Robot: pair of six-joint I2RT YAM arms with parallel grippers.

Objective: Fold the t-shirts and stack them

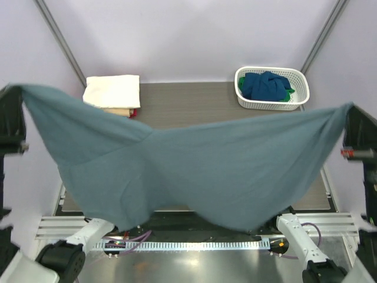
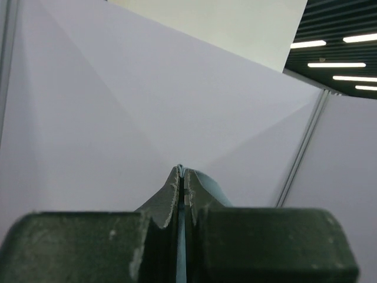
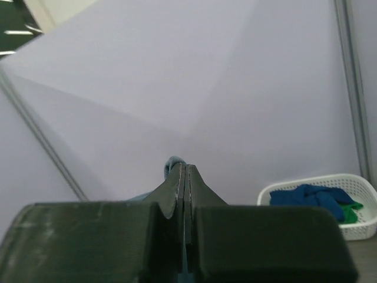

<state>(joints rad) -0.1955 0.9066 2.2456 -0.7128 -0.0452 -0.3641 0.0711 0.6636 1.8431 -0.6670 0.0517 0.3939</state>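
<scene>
A slate grey-blue t-shirt [image 1: 194,171] hangs stretched across the table, held high in the air by both arms. My left gripper [image 1: 13,94] is shut on its left corner; in the left wrist view [image 2: 182,171] a thin blue edge of cloth shows between the closed fingers. My right gripper [image 1: 352,112] is shut on its right corner; in the right wrist view [image 3: 184,168] a bit of blue cloth pokes out at the tips. The shirt sags in the middle, its lower edge hanging over the near table edge.
A folded stack with a cream shirt [image 1: 112,91] on top, tan and red beneath, lies at the back left. A white lattice basket [image 1: 272,88] at the back right holds darker blue and green shirts; it also shows in the right wrist view [image 3: 321,203]. Purple walls enclose the table.
</scene>
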